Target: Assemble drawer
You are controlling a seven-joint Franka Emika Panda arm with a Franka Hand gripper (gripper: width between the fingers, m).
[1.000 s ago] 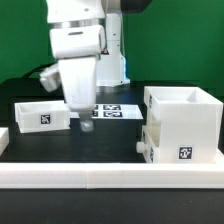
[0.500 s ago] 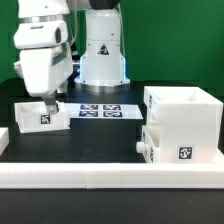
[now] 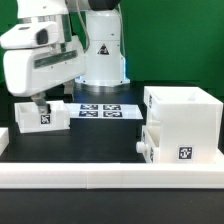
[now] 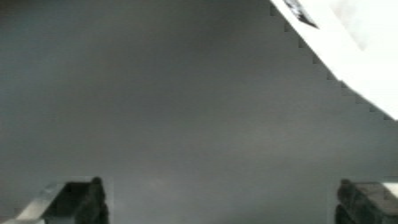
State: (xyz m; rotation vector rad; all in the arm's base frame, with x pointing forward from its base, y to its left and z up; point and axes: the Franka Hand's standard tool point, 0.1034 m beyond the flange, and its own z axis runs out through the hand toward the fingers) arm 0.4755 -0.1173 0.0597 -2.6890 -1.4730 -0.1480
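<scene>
The gripper point(image 3: 38, 101) is open wide and holds nothing. The wrist view shows its two fingers point(image 4: 75, 202) far apart, with only the dark table point(image 4: 196, 110) between them. It hangs tilted just above the loose tray point(image 3: 41, 116). If it goes down off to one side, a finger may hit the tray's wall and push or tip it. The tray sits right under the hand, on the exterior view's left. The box point(image 3: 184, 122) stands well apart, on the exterior view's right.

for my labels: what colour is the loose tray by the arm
White tray, black-and-white tag; best in exterior view.
</scene>
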